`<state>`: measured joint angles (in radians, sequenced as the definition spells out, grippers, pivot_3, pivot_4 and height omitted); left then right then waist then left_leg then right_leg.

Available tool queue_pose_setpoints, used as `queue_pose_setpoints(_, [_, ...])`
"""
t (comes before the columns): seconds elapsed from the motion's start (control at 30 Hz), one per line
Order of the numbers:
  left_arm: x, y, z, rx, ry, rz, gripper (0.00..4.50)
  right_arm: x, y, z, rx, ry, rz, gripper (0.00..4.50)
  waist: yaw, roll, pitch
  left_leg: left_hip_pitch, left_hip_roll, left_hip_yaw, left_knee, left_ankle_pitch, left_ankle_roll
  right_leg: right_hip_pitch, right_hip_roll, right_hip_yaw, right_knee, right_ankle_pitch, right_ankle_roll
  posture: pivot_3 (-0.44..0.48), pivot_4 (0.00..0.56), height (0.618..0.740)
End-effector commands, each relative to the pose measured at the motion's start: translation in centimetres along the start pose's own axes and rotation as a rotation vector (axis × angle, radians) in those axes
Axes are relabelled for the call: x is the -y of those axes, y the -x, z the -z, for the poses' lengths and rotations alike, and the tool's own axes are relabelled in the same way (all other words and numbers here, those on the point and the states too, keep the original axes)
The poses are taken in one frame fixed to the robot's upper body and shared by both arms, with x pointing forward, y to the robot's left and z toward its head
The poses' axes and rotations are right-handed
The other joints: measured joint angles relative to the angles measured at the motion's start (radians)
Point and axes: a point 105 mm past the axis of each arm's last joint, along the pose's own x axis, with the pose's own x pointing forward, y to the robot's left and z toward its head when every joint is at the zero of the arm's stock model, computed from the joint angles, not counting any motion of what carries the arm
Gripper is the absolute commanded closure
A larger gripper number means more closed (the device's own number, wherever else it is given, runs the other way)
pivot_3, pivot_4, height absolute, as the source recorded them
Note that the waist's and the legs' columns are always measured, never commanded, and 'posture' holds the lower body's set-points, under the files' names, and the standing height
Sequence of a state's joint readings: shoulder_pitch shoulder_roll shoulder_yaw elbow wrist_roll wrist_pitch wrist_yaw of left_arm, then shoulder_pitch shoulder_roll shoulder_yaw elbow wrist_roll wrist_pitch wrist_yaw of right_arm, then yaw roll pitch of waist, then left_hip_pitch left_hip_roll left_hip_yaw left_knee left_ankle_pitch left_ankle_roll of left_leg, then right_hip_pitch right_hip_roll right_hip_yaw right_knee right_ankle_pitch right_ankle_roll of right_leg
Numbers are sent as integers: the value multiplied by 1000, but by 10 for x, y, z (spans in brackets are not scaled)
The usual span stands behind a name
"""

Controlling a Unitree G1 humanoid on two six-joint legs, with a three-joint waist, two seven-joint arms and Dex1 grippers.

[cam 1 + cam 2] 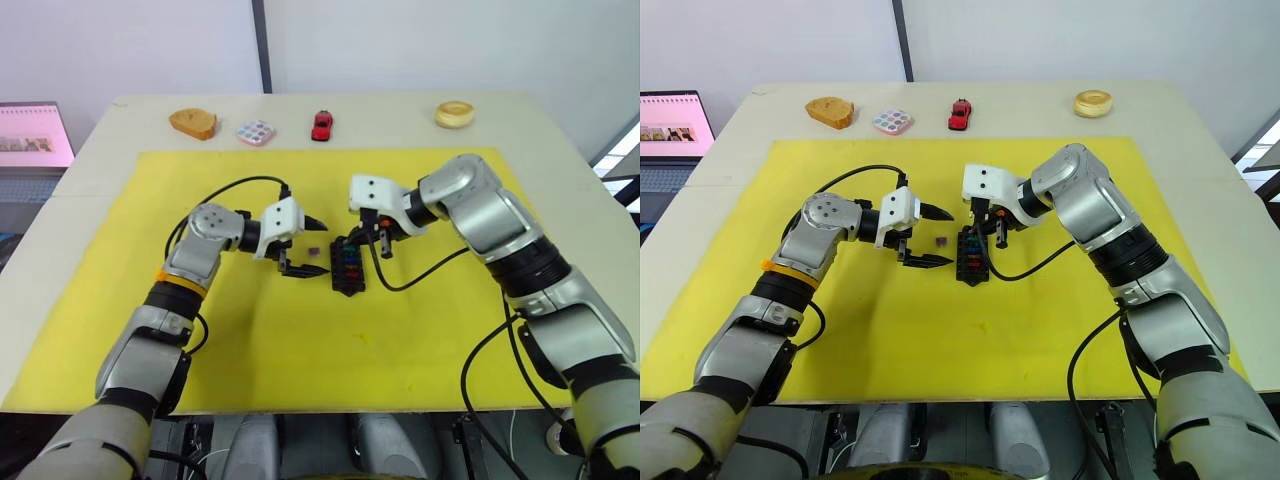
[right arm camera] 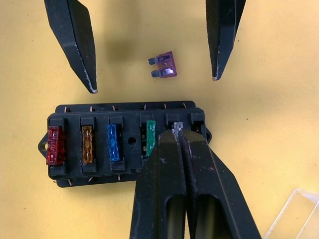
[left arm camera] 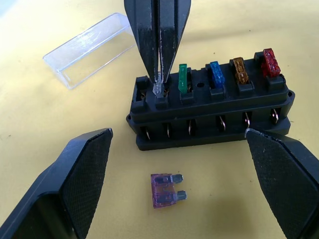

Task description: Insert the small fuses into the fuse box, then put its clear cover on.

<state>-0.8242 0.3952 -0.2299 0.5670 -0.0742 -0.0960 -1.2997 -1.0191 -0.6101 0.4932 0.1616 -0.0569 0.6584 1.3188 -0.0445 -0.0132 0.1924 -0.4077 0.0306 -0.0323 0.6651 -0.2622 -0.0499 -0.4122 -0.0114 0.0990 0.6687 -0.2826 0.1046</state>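
The black fuse box lies mid-mat, with red, amber, blue and green fuses standing in its slots. My right gripper is shut on a pale grey fuse, holding it upright at the slot beside the green one. A purple fuse lies flat on the mat just to the left of the box. My left gripper is open, its fingers spread on either side of that purple fuse without touching it. On the box's far side the clear cover rests on the mat.
The yellow mat covers most of the table. Along the back edge stand a brown bread-like piece, a multicoloured tile, a red toy car and a round tan ring. A laptop screen sits off the left side.
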Motion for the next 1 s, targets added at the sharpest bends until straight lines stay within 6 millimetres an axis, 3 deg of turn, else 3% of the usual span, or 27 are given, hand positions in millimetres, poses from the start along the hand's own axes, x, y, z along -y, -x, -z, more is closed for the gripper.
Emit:
queue_pose_setpoints(0.03, [-5,8,-10,30,-31,-34,0,-5,-4,6,-12,-45,-24,4438,0,0,0,0,0,0,0,0,0,0,0,0,0,0,0,0,150,740])
queue_pose_setpoints(0.2, [-9,13,-18,77,-5,-61,0,-1,25,-26,131,-55,14,4438,0,0,0,-1,0,0,0,0,0,-1,0,0,0,0,0,0,150,740])
queue_pose_setpoints(0.3, [-9,24,-24,99,21,-77,0,-6,52,-42,231,-33,40,4438,0,0,1,-2,0,0,0,0,0,-2,0,0,0,0,0,0,150,740])
queue_pose_setpoints(0.43, [-4,48,-15,14,98,-89,0,-7,73,-38,333,35,182,4438,-1,0,0,-2,0,-1,-1,0,0,-2,0,0,0,0,0,0,150,740])
queue_pose_setpoints(0.57, [2,75,-8,-64,177,-117,0,-17,84,-11,292,1,186,4438,-1,0,1,-2,0,0,-1,0,0,-2,0,0,0,0,0,0,150,740])
queue_pose_setpoints(0.67, [6,92,-7,-88,240,-148,0,-29,101,5,280,-68,152,3567,2,0,1,-2,0,0,-1,0,0,-2,0,0,-1,0,0,0,150,740])
queue_pose_setpoints(0.9, [24,127,-3,-155,294,-182,0,-39,134,58,130,-167,245,146,0,0,1,-1,1,1,-1,0,0,-1,0,0,-2,0,0,0,150,740])
queue_pose_setpoints(1.0, [31,142,-1,-190,312,-204,0,-44,143,73,87,-203,279,55,-2,0,1,-1,1,1,-1,0,0,-1,0,0,-2,0,0,0,150,740])
